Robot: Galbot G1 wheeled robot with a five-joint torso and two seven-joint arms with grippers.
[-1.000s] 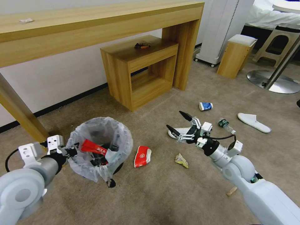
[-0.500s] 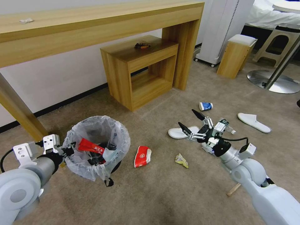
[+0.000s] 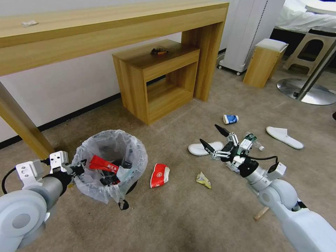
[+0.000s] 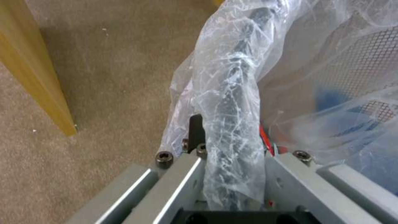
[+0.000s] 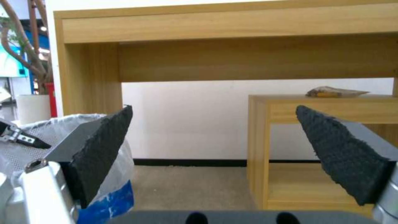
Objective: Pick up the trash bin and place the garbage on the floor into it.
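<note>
Head view first, nearest things: the left gripper (image 3: pixel 75 170) is clamped on the rim of the trash bin (image 3: pixel 110 164), pinching the bag-wrapped edge between its fingers. The left wrist view confirms it, the crinkly plastic bag (image 4: pixel 232 118) bunched over the black rim and running straight into the closed jaws. Holding the rim this way looks meant to keep the bin's mouth facing up and within reach of the other arm. The bin rests on the floor (image 3: pixel 182 213), near the desk leg (image 3: pixel 21 129). Inside lie a red wrapper (image 3: pixel 104 163) and some dark scraps lower down that are too small to name.

Just beside the bin on the carpet are a crushed red paper cup and a crumpled paper (image 3: pixel 203 179). Farther out, the right gripper (image 3: pixel 215 139) is spread wide and empty, fingers pointing toward the desk, hovering above a white slipper (image 3: pixel 201 148), probably lined up for the next pickup. A clear bottle (image 3: pixel 252 140) lies close behind its wrist. Beyond sit a blue paper cup (image 3: pixel 230 119) and a second slipper (image 3: pixel 284 137), well apart from the bin
</note>
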